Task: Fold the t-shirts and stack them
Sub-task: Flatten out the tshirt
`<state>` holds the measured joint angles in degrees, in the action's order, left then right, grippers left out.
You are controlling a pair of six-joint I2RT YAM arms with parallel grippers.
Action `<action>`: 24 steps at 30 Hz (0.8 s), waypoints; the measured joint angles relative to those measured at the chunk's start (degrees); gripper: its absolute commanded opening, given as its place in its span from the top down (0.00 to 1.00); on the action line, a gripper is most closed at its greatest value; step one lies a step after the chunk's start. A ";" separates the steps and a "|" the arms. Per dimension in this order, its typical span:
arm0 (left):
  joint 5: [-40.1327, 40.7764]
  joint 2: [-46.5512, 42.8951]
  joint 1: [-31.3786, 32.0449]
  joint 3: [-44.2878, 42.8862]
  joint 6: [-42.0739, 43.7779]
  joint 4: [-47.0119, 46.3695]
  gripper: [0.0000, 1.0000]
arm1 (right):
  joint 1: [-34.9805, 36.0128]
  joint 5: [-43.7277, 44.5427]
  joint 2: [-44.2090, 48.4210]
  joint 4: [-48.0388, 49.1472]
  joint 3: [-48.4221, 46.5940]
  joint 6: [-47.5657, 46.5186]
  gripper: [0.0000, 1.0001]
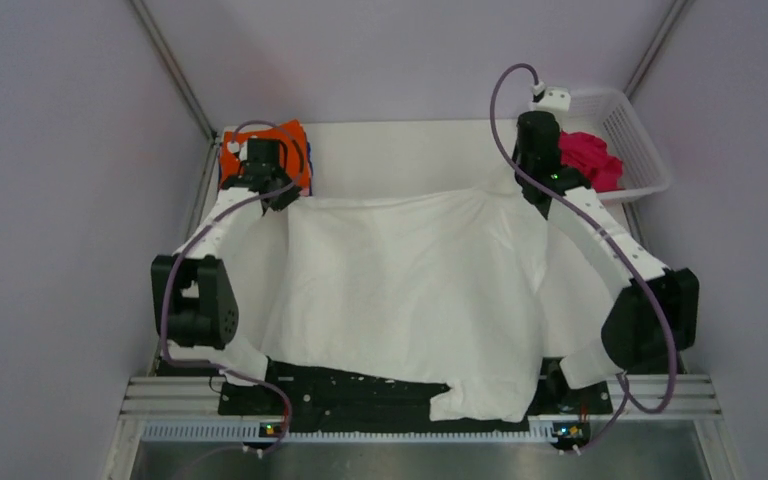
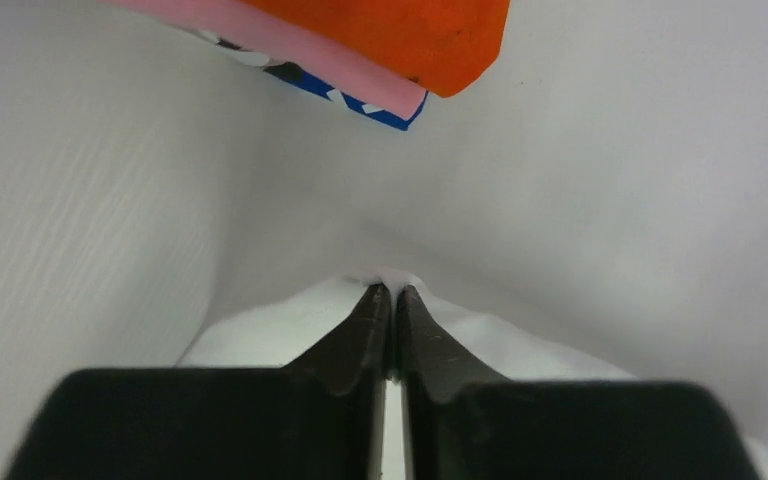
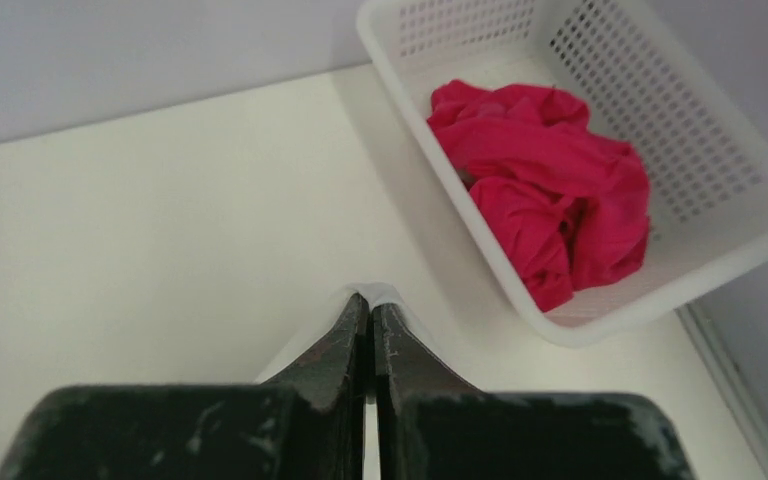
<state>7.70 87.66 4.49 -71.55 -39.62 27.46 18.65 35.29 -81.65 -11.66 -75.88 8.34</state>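
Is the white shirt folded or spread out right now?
Spread out: the white shirt lies open across the table, its far corners pinched by the left gripper and right gripper.

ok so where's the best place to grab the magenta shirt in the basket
Pinch one of the raised folds on top of the magenta shirt, coming straight down from above. It lies crumpled in a heap inside the basket, whose lattice walls stand around it and would likely block a sideways approach.
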 measured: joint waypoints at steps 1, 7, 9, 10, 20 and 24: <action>-0.42 3.45 0.00 -1.09 -0.17 -0.46 0.70 | -0.83 -1.44 -2.71 0.79 0.57 1.20 1.00; -2.56 19.39 -0.02 -10.62 -0.39 -5.55 0.01 | -5.09 -10.27 -23.30 3.63 -6.47 6.97 0.50; -3.85 21.38 0.00 -13.68 -0.48 -5.62 0.01 | -6.36 -13.60 -30.47 1.51 -13.35 7.45 0.23; -4.68 21.59 0.00 -14.93 -0.42 -5.66 0.01 | -6.78 -15.02 -32.70 0.76 -15.98 7.74 0.13; -11.41 9.99 7.93 -8.22 2.86 -9.18 0.01 | -7.65 -27.52 -22.14 2.08 -3.06 12.44 0.01; -14.29 5.92 14.08 -1.68 3.69 -10.51 0.01 | -7.63 -31.67 -17.09 4.20 6.03 15.39 0.01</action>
<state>-6.59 93.58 18.57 -73.23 -35.92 16.95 11.03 3.62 -98.74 -7.46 -69.84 23.73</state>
